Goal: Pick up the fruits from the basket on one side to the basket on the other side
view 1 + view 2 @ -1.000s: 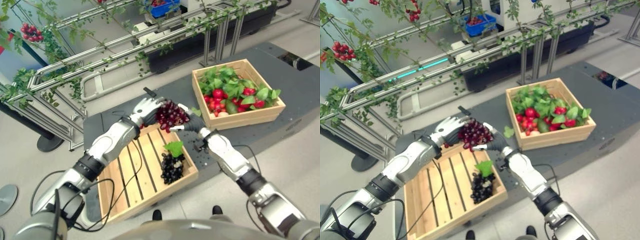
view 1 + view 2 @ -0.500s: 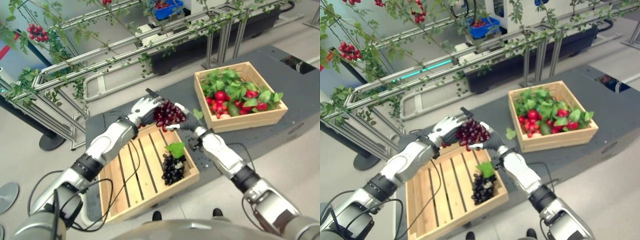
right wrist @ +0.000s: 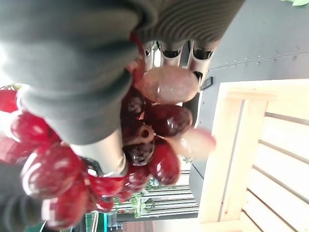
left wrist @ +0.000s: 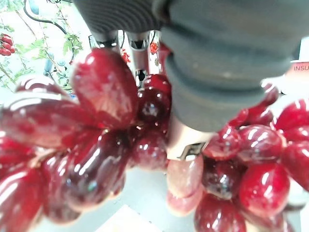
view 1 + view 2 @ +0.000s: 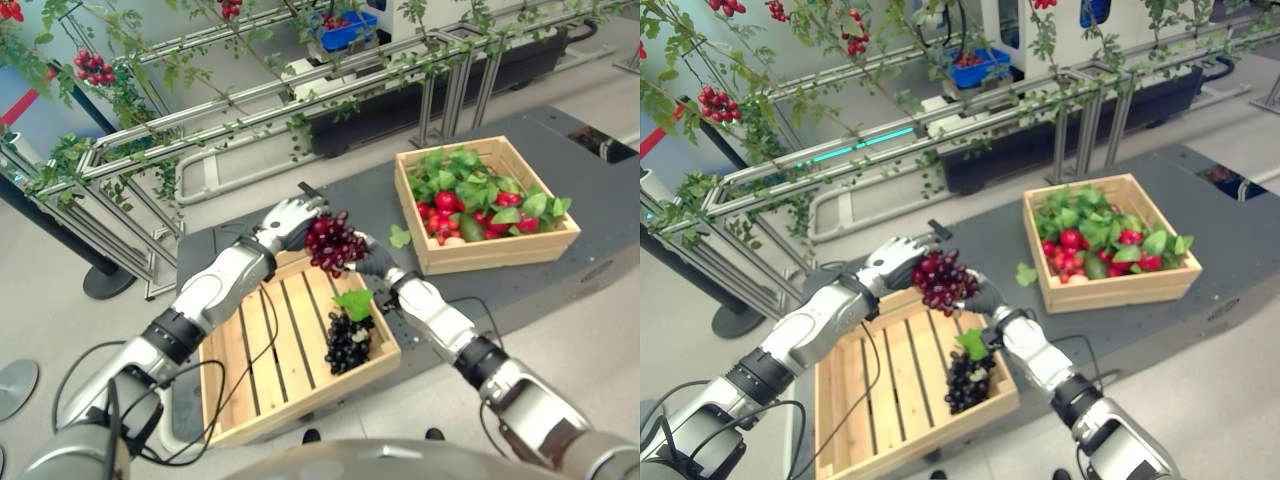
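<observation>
We see two slatted wooden crates on the dark platform: the near crate [image 5: 262, 375] holds a dark grape bunch [image 5: 346, 336]; the far crate [image 5: 485, 249] holds red fruit and leaves. The red grape bunch [image 5: 333, 243] hangs above the near crate's far edge, clasped between the left hand [image 5: 287, 219] and right hand [image 5: 372, 262]. If either hand's grip loosens unevenly, grapes may detach or fall outside. The wrist views show fingers curled round grapes; the eye views show the crates.

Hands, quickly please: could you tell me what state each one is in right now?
Left hand: shut on the red grape bunch, over the slatted crate's far edge.
Right hand: closing on the same red grape bunch, from the other side.
</observation>
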